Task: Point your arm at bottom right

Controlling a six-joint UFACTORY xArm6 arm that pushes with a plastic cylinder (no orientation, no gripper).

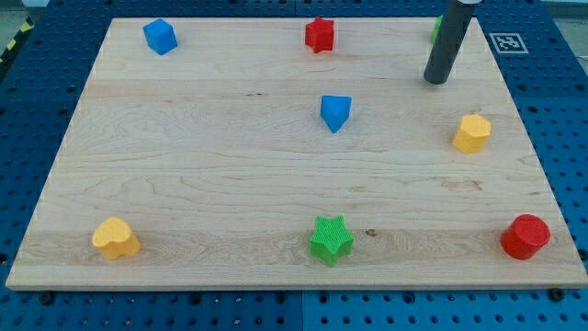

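My tip (436, 80) rests on the wooden board (211, 156) near the view's top right. The dark rod rises from it to the top edge. A green block (437, 28) is mostly hidden behind the rod. A yellow hexagon block (471, 133) lies below and to the right of the tip. A red cylinder (525, 236) sits at the board's bottom right corner, far below the tip. A blue wedge-shaped block (335, 112) lies to the tip's left.
A red star (319, 34) sits at the top centre, a blue cube (160, 36) at the top left, a yellow heart (115, 239) at the bottom left, a green star (331, 240) at the bottom centre. A blue pegboard table (28, 101) surrounds the board.
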